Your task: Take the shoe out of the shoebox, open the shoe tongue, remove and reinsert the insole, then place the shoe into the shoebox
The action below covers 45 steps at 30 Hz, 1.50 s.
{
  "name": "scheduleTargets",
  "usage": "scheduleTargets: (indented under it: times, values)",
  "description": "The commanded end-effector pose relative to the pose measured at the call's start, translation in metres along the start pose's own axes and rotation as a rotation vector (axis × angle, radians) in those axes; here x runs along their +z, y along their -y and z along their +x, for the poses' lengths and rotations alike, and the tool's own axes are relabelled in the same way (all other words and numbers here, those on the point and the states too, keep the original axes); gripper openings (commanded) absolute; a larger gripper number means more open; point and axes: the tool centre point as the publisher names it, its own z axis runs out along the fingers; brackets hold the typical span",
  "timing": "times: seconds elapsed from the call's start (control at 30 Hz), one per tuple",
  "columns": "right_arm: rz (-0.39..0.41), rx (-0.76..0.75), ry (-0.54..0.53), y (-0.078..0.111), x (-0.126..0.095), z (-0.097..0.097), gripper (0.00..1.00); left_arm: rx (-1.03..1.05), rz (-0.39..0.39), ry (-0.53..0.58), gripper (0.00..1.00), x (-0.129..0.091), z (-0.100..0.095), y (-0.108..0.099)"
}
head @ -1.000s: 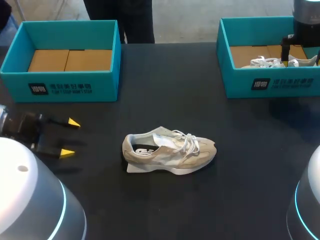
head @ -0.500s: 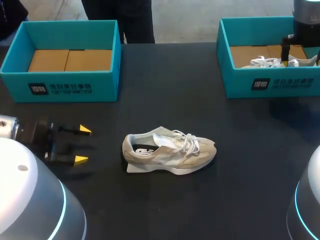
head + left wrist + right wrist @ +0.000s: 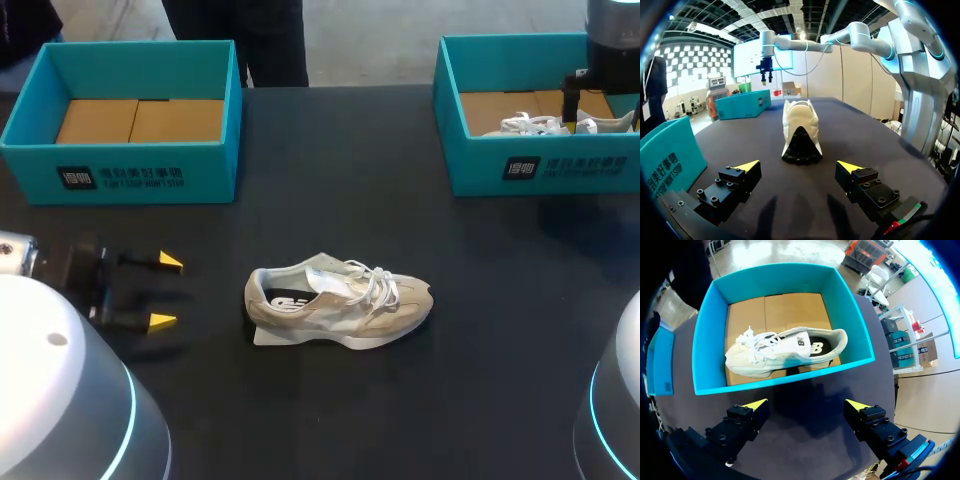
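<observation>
Shoe (image 3: 338,300) on table (image 3: 400,180) | long axis left-right, toe right | left jaws wide | right jaws wide

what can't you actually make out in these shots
- Head view: the right arm covers part of the boxed shoe; the right shoebox is cut off by the picture's edge.
- Head view: the tongue and upper hide the front of the insole in the shoe on the table.
- Left wrist view: that shoe shows only its heel end, which hides its toe; the left shoebox is cut off by the rim.
</observation>
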Motion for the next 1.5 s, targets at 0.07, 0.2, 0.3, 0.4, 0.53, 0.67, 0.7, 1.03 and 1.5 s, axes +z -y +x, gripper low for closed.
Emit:
scheduleTargets:
  times: [0.07,0.2,0.3,0.4,0.53,0.67,0.7,1.03,1.5]
  values:
    - [-0.003,0.002,-0.001,0.001,0.0,0.0,1.0,-0.017,-0.011,-0.003,1.0,0.009,0.006,0.002]
    - [-0.003,0.002,-0.001,0.001,0.0,0.0,1.0,-0.025,-0.018,-0.005,1.0,0.012,0.007,0.0]
    - [-0.003,0.002,-0.001,0.001,0.0,0.0,1.0,-0.033,-0.017,0.001,1.0,0.014,0.009,0.0]
    - [-0.003,0.002,-0.001,0.001,0.0,0.0,1.0,-0.043,-0.012,0.001,1.0,0.016,0.011,0.0]
    - [-0.003,0.002,-0.001,0.001,0.0,0.0,1.0,-0.052,-0.019,-0.002,1.0,0.022,0.014,-0.001]
    - [-0.003,0.002,-0.001,0.001,0.0,0.0,1.0,-0.055,-0.01,-0.004,1.0,0.027,0.016,0.003]
    - [-0.003,0.002,-0.001,0.001,0.0,0.0,1.0,-0.057,-0.01,-0.003,1.0,0.029,0.016,0.004]
    - [-0.003,0.002,-0.001,0.001,0.0,0.0,1.0,-0.079,-0.011,-0.004,1.0,0.051,0.012,0.008]
    - [-0.003,0.002,-0.001,0.001,0.0,0.0,1.0,-0.115,-0.021,-0.008,1.0,0.09,0.007,0.005]
